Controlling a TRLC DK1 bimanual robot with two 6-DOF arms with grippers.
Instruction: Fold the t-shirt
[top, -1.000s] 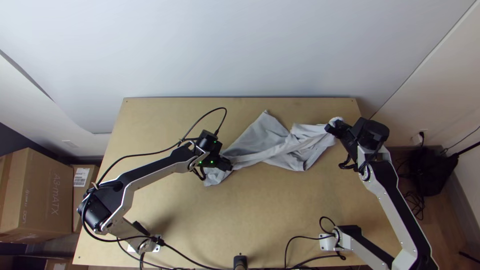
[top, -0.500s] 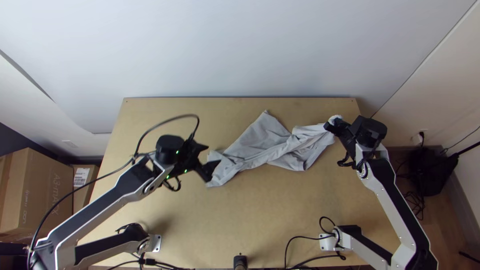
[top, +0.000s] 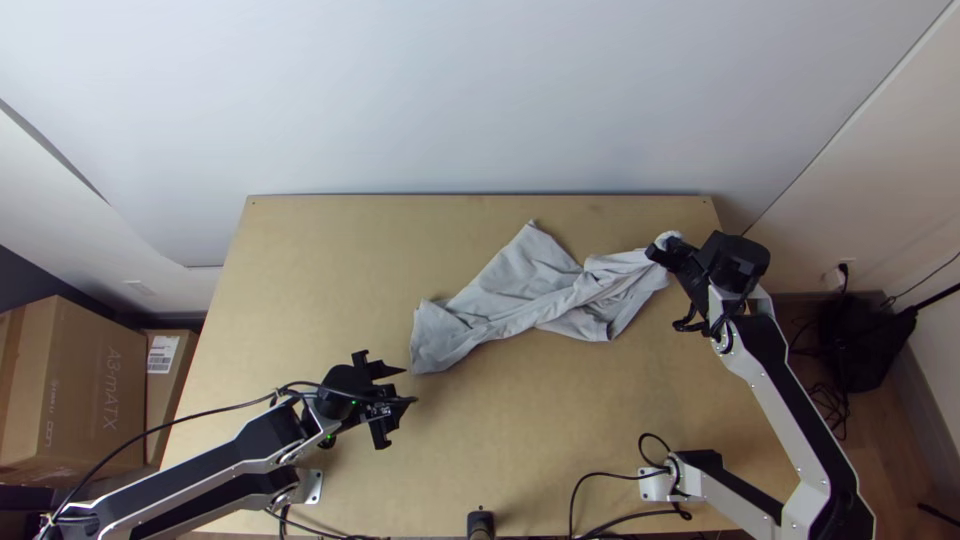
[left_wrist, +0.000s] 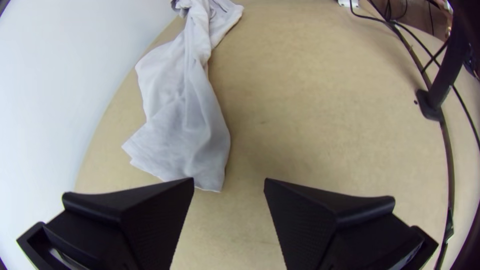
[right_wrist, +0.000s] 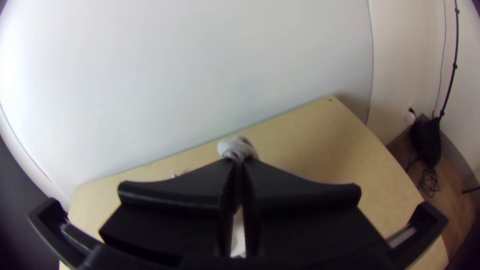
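Grey fabric t-shirt (top: 525, 275) lies bunched (likely spreading stage). Black right gripper (right_wrist: 240, 162) clamps one end; wide-open, empty black left gripper (left_wrist: 229, 180) should take another.

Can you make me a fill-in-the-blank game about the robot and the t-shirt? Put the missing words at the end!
The colour of the t-shirt is ____.
The table under it is made of ____.
The gripper shut on one end of the t-shirt is the robot's ____ one.
The other gripper is not shut but ____.
Missing words: grey; wood; right; open.
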